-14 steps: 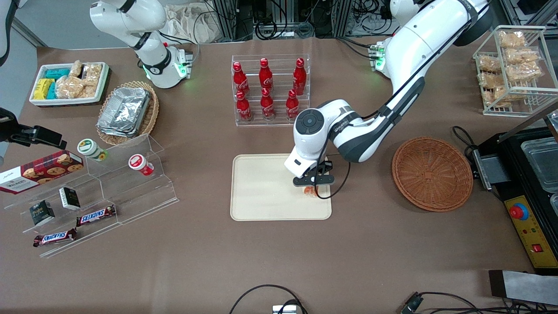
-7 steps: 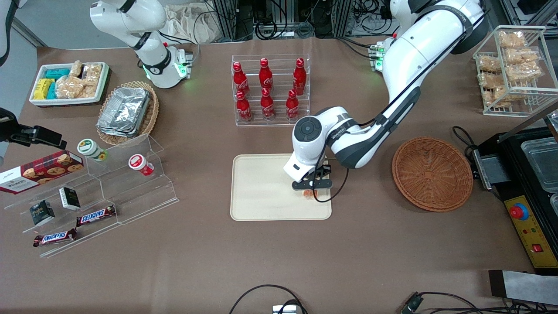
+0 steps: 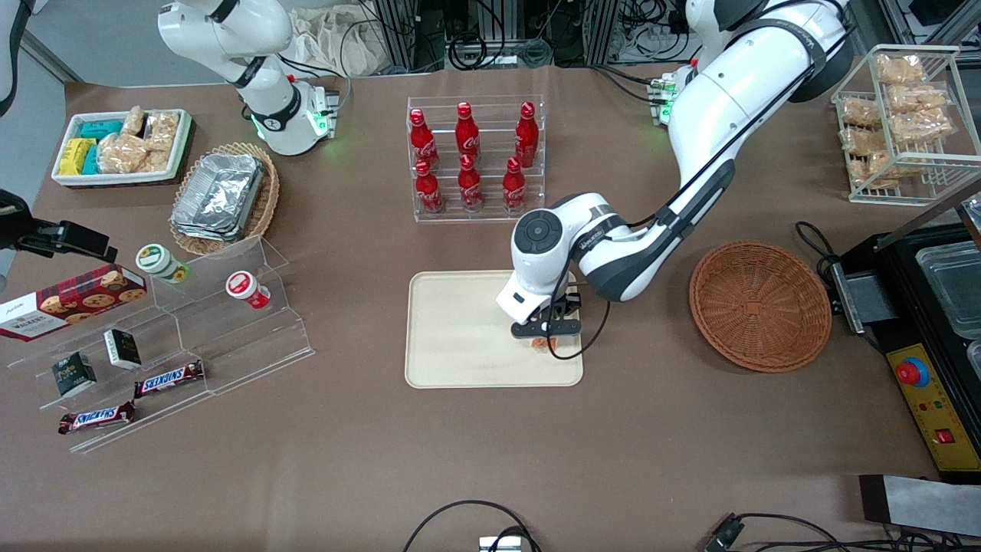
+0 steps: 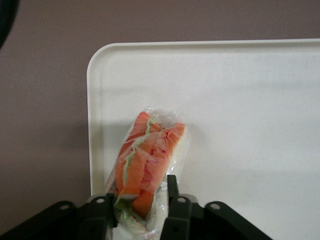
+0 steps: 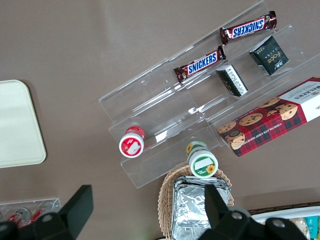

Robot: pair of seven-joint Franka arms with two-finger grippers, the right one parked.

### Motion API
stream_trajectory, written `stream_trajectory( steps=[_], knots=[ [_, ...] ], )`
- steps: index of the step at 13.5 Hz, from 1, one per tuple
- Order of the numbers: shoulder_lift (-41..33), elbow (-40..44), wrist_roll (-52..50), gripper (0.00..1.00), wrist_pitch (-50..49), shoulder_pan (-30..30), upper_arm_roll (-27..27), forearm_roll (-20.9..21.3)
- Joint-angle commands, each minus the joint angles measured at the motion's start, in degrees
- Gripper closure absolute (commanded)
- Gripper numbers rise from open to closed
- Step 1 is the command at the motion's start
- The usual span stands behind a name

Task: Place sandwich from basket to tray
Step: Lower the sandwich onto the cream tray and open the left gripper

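The sandwich [image 3: 542, 343] [image 4: 147, 160], clear-wrapped with an orange and green cut edge, hangs low over the beige tray [image 3: 460, 345] [image 4: 250, 100], close to the tray's corner nearest the basket. I cannot tell whether it touches the tray. My gripper [image 3: 546, 333] [image 4: 140, 200] is shut on the sandwich, with one black finger on each side of the wrap. The round reddish-brown wicker basket [image 3: 759, 305] stands beside the tray toward the working arm's end of the table, with nothing in it.
A clear rack of red cola bottles [image 3: 475, 161] stands just farther from the camera than the tray. A stepped acrylic display [image 3: 191, 322] with snacks, an oval basket of foil trays [image 3: 222, 195] and a white snack bin [image 3: 123, 146] lie toward the parked arm's end.
The gripper with the sandwich has come down slightly over the tray, keeping its hold.
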Motion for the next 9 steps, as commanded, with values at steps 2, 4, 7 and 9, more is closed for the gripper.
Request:
stream_trajectory(
  steps=[2, 4, 7, 9],
  knots=[
    [0.30, 2.82, -1.43, 0.44, -1.36, -1.03, 0.26, 1.32],
    [-0.92, 2.92, -4.14, 0.44, -1.97, -0.68, 0.18, 1.41],
    [-4.61, 4.23, -7.22, 0.42, -7.31, -0.07, 0.00, 0.44],
    [-6.81, 7.03, -9.07, 0.27, -11.10, 0.72, -0.09, -1.04]
  ],
)
